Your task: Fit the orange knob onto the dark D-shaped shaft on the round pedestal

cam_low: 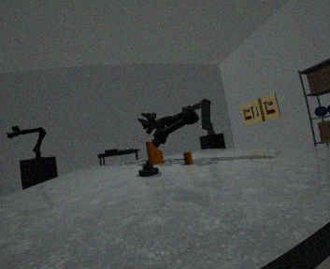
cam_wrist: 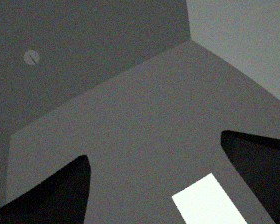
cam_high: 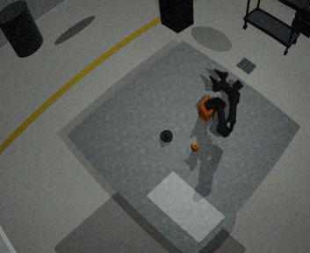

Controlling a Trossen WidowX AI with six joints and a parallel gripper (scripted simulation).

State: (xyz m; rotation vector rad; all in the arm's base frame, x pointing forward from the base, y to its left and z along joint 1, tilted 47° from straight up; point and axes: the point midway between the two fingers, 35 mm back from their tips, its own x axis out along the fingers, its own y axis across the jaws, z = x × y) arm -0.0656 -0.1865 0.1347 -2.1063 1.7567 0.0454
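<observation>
none of the fitting is done as things lie now: the orange knob (cam_high: 195,147) (cam_low: 187,158) stands by itself on the tabletop (cam_high: 131,110) (cam_low: 172,210), apart from the round pedestal (cam_high: 166,136) (cam_low: 149,172), whose dark shaft (cam_low: 148,164) has nothing over it. the gripper (cam_high: 214,75) (cam_low: 142,118) (cam_wrist: 156,151) has its fingers spread wide with nothing between them, and it is raised well away from the knob; the wrist view takes in only walls, ceiling and a bright panel (cam_wrist: 207,200), so it gives no help with aim. an orange block with a slanted top (cam_high: 205,109) (cam_low: 153,153) also sits on the table, near the arm, and seems no part of the job. by my reading the whole task is left: turn the gripper down, come over the knob, grip it, carry it across, lower it onto the shaft, twist gently until the flats agree, press it fully down, then let go. which way the knob's flat side faces i cannot tell; it is too small here.
</observation>
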